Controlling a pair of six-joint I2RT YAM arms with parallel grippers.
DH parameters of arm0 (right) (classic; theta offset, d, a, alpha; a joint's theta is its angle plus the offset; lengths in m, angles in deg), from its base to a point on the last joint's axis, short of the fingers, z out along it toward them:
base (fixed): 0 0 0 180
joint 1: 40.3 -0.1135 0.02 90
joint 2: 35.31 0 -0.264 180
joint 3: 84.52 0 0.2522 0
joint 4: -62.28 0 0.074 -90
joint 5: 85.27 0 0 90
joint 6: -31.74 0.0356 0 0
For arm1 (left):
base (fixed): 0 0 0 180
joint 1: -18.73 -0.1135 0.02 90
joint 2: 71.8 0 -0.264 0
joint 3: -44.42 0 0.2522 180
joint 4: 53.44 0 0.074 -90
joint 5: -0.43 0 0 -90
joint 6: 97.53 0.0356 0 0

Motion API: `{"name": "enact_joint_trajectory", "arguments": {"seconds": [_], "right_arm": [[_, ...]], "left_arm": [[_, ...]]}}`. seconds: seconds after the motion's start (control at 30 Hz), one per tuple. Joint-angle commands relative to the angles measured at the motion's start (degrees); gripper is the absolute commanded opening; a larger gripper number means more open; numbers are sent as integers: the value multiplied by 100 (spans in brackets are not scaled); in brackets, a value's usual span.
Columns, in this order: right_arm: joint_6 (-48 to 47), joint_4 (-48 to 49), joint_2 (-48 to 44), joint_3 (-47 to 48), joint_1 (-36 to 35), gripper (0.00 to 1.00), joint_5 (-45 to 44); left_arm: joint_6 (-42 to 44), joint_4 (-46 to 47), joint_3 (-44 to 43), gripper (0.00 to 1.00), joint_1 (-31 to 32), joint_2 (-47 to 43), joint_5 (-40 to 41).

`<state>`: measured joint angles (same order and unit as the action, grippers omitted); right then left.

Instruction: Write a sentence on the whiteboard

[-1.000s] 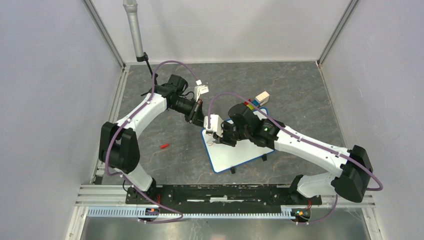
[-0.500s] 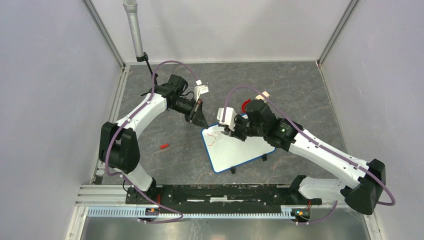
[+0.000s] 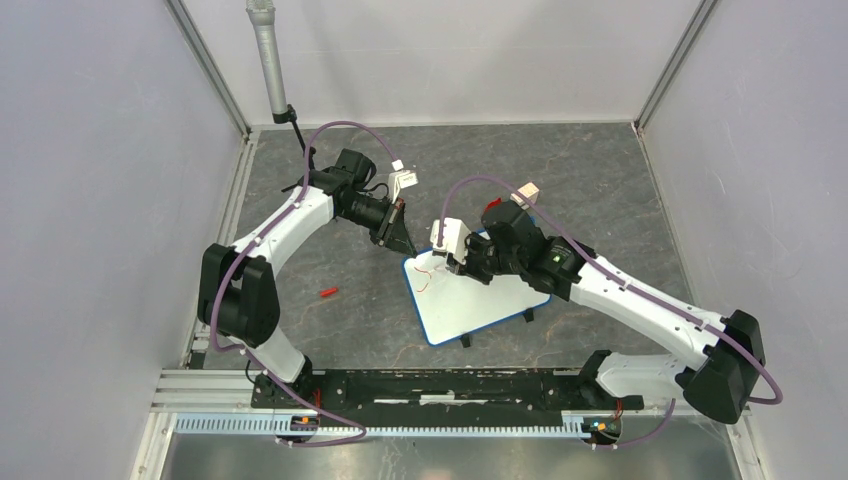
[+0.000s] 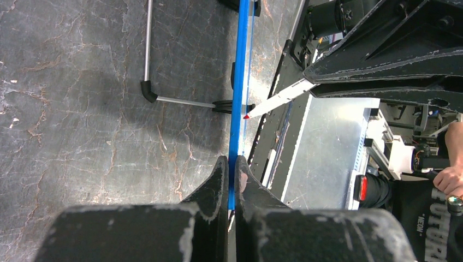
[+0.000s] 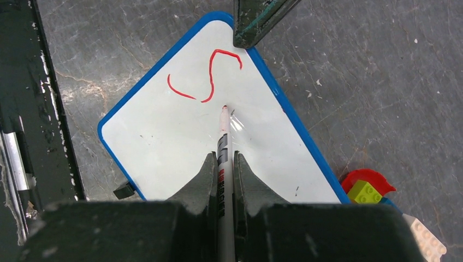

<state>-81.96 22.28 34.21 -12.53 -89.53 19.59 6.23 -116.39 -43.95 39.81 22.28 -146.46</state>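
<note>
Right wrist view: right gripper (image 5: 223, 159) has its jaws closed tight on a marker (image 5: 224, 139). It grips the barrel so the red tip sticks out ahead, aimed at the whiteboard (image 5: 164, 136). The tip sits just below the first red strokes of the sentence (image 5: 215, 71), an S-like curve plus a short arc to its left, near the board's far corner. The rest of the board is bare, so the writing looks barely begun. The tip is at the surface or just off it; contact can't be confirmed.

Left gripper (image 4: 229, 166) has its jaws nearly shut, pinching the board's blue rim at that far corner. In the left wrist view the rim runs edge-on straight up between the fingers. Judged purpose is bracing: the board stands on a thin wire leg (image 4: 164, 101) and looks light, so marker pressure would likely slide or tip it without the clamp. Holding at the corner also leaves the writing face free.

Top view: the board sits slanted on the table (image 3: 600, 180) between the two arms. A small red piece (image 3: 327, 293) lies well apart to its left. Toy bricks (image 5: 364, 191) sit just beyond its far edge.
</note>
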Motion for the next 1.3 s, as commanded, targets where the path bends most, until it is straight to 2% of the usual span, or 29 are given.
{"name": "enact_joint_trajectory", "arguments": {"seconds": [0.0, 0.3, 0.73, 1.27], "right_arm": [[-42, 218, 9, -15, -4, 0, -260], [-46, 128, -32, -155, 63, 0, -349], [-117, -83, -39, -432, 46, 0, 45], [94, 241, -13, 19, 277, 0, -87]], "left_arm": [[183, 32, 15, 3, 12, -77, 26], [164, 28, -5, 2, 15, -65, 42], [179, 29, 11, 2, 10, -57, 45], [183, 32, 7, 3, 10, -45, 46]]}}
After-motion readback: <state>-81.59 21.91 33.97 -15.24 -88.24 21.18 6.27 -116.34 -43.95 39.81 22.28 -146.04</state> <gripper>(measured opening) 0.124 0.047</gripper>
